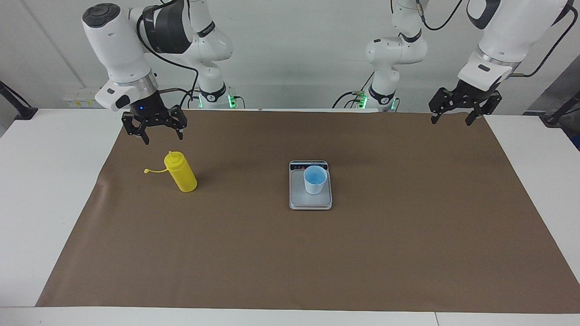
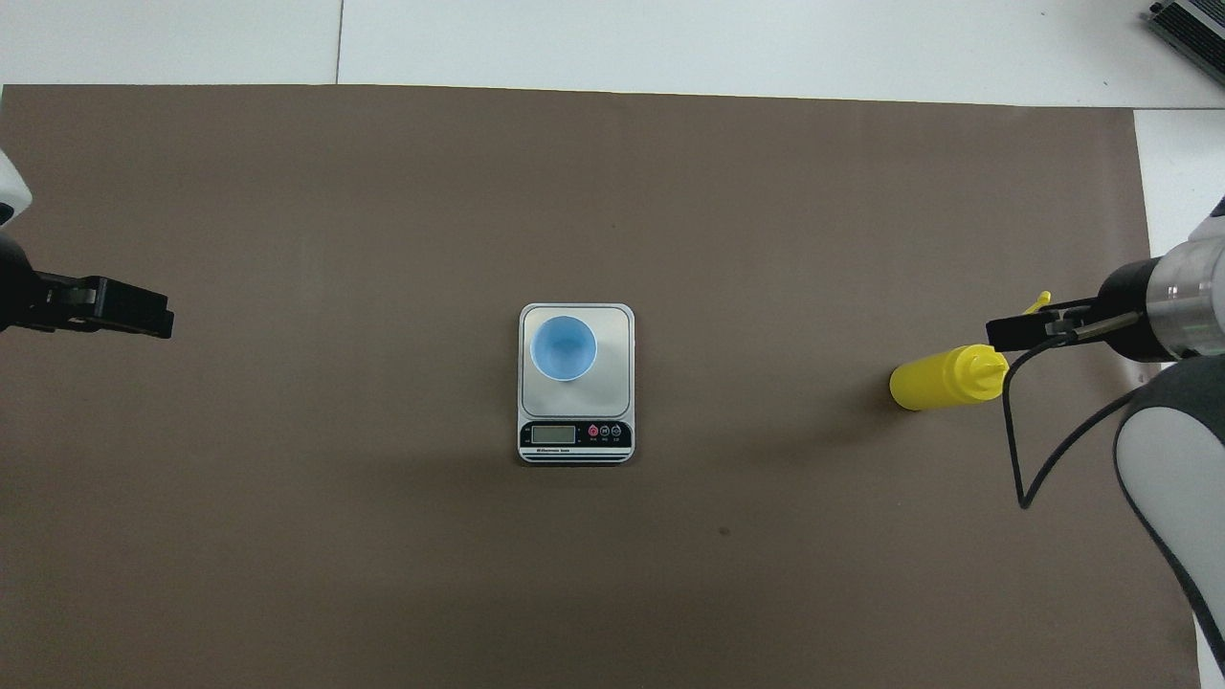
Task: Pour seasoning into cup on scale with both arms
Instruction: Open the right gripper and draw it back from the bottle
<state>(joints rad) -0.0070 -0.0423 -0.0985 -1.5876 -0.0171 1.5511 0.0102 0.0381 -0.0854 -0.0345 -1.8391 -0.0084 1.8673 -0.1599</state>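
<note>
Standing upright on the brown mat (image 1: 362, 253), seasoning bottle (image 1: 181, 174) sits just below the right gripper (image 1: 161, 136), fingers spread, nothing held. Cup (image 1: 315, 179) rests on the scale (image 1: 310, 201) mid-table. Left gripper (image 1: 453, 118) waits with released fingers over the mat's edge, well apart
</note>
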